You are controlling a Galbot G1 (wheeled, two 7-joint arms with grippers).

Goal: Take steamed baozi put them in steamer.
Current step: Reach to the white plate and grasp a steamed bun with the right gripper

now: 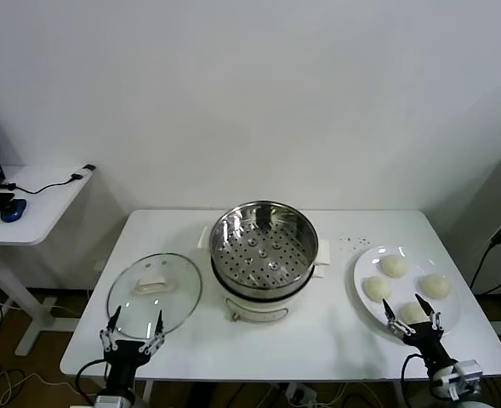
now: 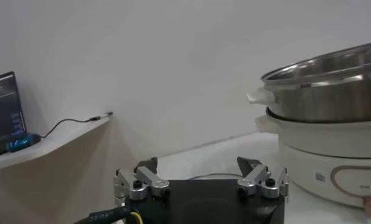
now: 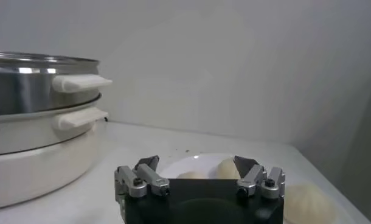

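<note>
i've got both claws released and empty, the right claw point(image 1: 413, 324) low at the near edge of the surface point(image 1: 335, 340), the left claw point(image 1: 133, 333) parked by the glass lid point(image 1: 154, 293). just ahead of the right claw sit four baozi point(image 1: 394, 266) on one plate point(image 1: 362, 299). one steamer point(image 1: 264, 246) stands well off toward the left claw, empty. my worry: the nearest bun sits below the fingertips, so a careless descent could squash it or nudge its neighbours off the plate.
</note>
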